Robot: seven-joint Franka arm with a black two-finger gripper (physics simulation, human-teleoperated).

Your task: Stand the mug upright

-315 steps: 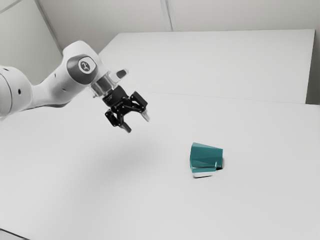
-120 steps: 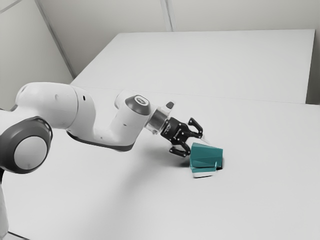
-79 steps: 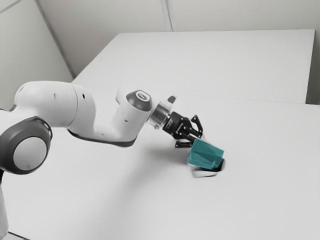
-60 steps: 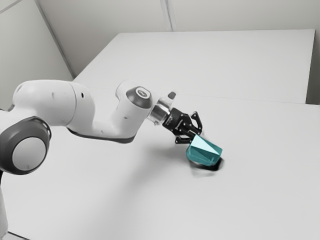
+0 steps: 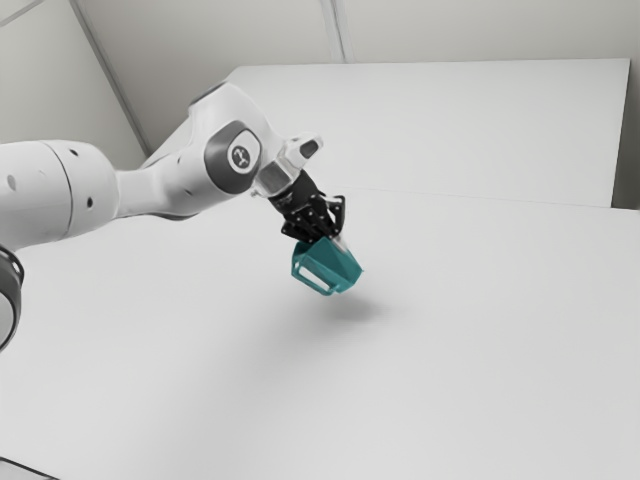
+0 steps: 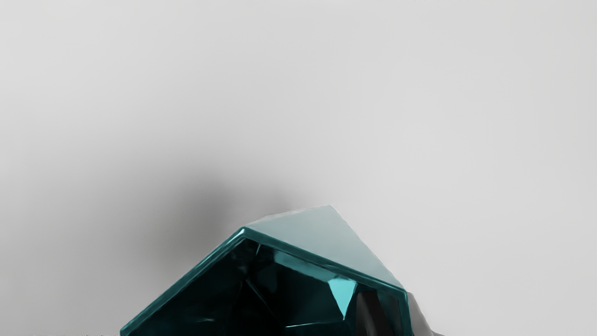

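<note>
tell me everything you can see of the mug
The mug is teal, faceted and glossy, with an angular rim, a darker inside and a looped handle. It is held tilted above the table, mouth toward the gripper, its shadow beneath. The fingers pinch its wall at the rim, one inside, one outside.

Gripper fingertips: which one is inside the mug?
The dark fingertip, reaching inside the teal mug; the grey fingertip is outside, across the mug's wall from it.

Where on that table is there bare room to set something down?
Bare table runs from the mug's shadow toward the exterior view's right and toward the camera. It's crowded just above, where the fingers grip the mug.
</note>
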